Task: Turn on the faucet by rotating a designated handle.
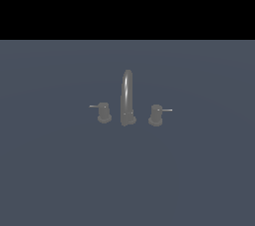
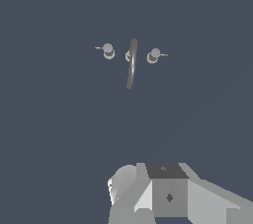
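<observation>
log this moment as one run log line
phase: approach not begun | faucet: upright, untouched | handle: rod toward exterior view's left, no contact | gripper: fingertips out of view, far from faucet

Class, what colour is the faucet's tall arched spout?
Dull grey metal; the spout shows best in the exterior view.

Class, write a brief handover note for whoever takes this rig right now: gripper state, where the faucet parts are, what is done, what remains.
Gripper: fingertips not visible in either view; state cannot be told. Nothing touches the faucet.
Faucet: spout stands in the middle; the handle sits on the exterior view's left, rod pointing left; the twin knob sits on the right, rod pointing right.
Done: nothing visible yet.
Left: approach the handle, engage its rod, rotate it.
</observation>
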Controlling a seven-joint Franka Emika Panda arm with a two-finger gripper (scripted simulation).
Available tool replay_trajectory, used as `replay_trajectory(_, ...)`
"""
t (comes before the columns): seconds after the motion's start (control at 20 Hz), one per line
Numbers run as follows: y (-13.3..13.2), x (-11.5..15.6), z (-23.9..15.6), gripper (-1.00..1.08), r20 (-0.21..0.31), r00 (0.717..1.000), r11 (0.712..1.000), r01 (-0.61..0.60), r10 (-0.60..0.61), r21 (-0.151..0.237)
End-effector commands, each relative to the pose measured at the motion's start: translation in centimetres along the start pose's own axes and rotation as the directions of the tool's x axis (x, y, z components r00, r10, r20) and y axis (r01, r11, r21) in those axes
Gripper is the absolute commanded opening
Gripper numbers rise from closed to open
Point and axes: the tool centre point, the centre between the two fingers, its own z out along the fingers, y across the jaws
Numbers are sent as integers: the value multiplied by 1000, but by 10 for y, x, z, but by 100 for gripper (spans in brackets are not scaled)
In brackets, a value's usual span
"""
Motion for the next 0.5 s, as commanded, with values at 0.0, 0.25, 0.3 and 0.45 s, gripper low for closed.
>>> replay_trajectory(0.0,0,0,0,-100,0,1000,1000,0,0,0)
replay_trajectory(0.25,-3,1,4,-100,0,1000,1000,-13,13,0)
replay_trajectory(0.3,-4,1,5,-100,1,1000,1000,-19,19,0)
replay_trajectory(0.45,-8,3,11,-100,2,999,999,-44,44,0)
